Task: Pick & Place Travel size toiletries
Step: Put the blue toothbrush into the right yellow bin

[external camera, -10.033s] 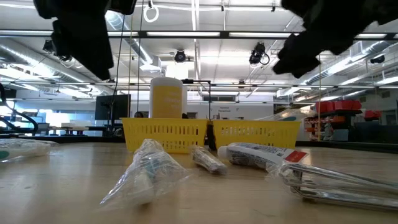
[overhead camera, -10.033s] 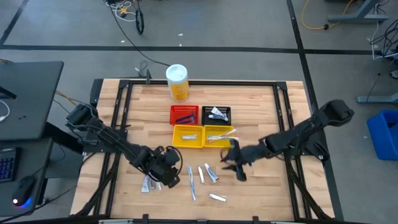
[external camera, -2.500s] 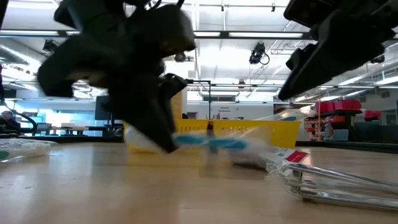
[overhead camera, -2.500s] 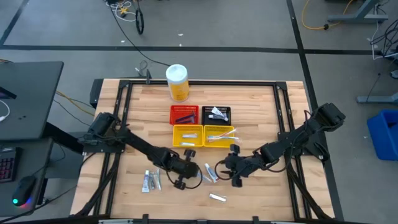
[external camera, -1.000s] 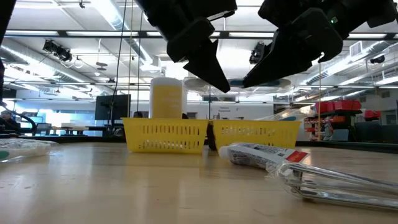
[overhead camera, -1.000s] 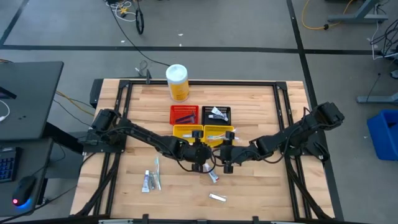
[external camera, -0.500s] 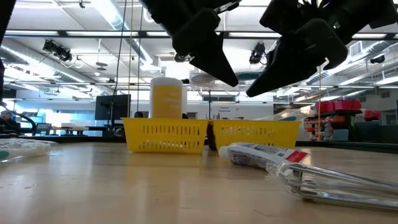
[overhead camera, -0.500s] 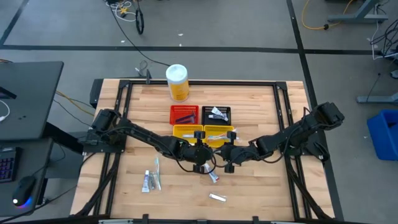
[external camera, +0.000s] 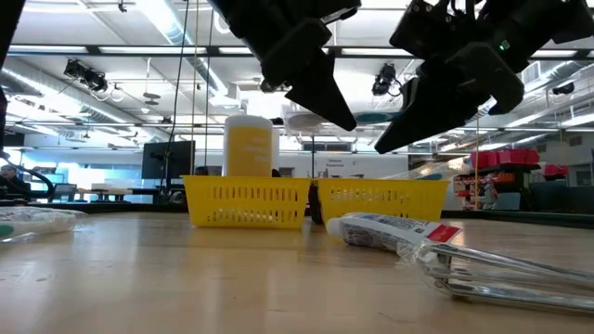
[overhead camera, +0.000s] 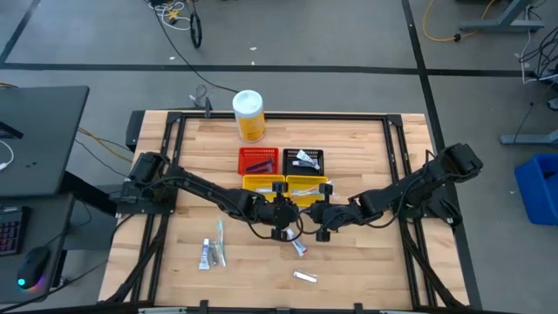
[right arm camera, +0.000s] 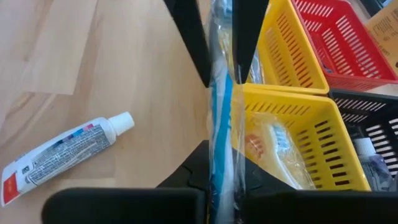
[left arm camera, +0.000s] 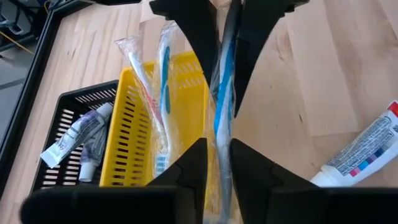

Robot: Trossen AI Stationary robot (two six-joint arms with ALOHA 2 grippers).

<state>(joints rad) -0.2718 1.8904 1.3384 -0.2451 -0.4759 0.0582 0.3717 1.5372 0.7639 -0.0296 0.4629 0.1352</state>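
A blue-and-white toothbrush in a clear wrapper (left arm camera: 222,93) (right arm camera: 221,81) is up in the air between my two grippers, just on the near side of the two yellow baskets (overhead camera: 262,190) (overhead camera: 307,189). My left gripper (overhead camera: 292,212) (left arm camera: 219,165) comes from the table's left and my right gripper (overhead camera: 312,212) (right arm camera: 222,165) from its right, so their tips almost meet. Each has the toothbrush between its fingers. The left fingers stand a little apart and the right fingers are shut close. More toothbrushes lie in the right yellow basket. My left gripper has one end of the wrapped toothbrush (left arm camera: 217,146) between its two fingers, which stand slightly apart at the wrapper's sides. The fingers slant down from the table's left and lie along the toothbrush. It is clear of the table. My right gripper pinches the other end of the toothbrush (right arm camera: 221,146) between its two fingers. The fingers slant down from the table's right and lie along it. The toothbrush runs on from them into the left gripper's fingers (right arm camera: 186,37), clear of the table.
A red basket (overhead camera: 259,161) and a black basket with tubes (overhead camera: 303,160) stand behind the yellow ones. A yellow canister (overhead camera: 248,115) stands at the far edge. Loose tubes (overhead camera: 297,248) (overhead camera: 304,277) (overhead camera: 207,254) and a toothbrush (overhead camera: 220,234) lie on the near table.
Both arms have moved in toward the middle, with the toothbrush between them above the table. In the low view my right gripper's fingers have closed in on the toothbrush.
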